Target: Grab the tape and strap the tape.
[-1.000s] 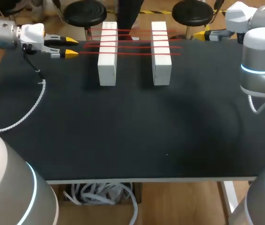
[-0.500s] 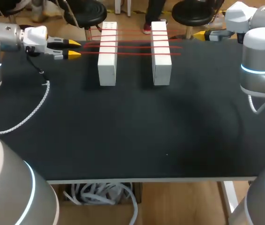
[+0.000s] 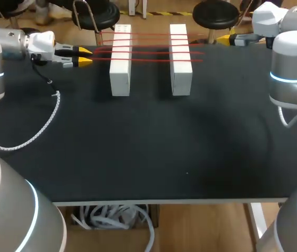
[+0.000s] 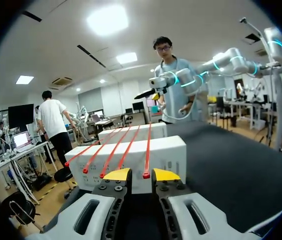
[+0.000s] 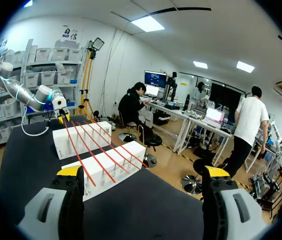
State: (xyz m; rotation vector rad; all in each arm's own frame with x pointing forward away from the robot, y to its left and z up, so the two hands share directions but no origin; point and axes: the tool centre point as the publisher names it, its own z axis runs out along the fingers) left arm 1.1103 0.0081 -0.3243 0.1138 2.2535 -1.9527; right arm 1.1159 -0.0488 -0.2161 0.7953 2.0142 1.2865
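Two white blocks [image 3: 120, 60] [image 3: 181, 59] stand side by side at the far end of the table, with several red straps [image 3: 148, 51] stretched across their tops. My left gripper [image 3: 84, 56] lies level just left of the strap ends. In the left wrist view its fingers [image 4: 117, 174] stand a narrow gap apart, and one red strap end [image 4: 145, 174] sits in that gap without being pinched; the near block [image 4: 131, 160] is right ahead. My right gripper [image 3: 224, 38] hangs at the far right, wide open [image 5: 143, 172] and empty, with the blocks [image 5: 103, 170] and straps [image 5: 98, 150] ahead of it.
A white braided cable [image 3: 27, 137] loops over the left part of the black table [image 3: 148, 136]. The table's front edge [image 3: 169, 200] runs across below.
My left gripper has slid a little right, up to the strap ends, and its fingers have drawn closer together. The cable loop shifted with it. The right arm is as before.
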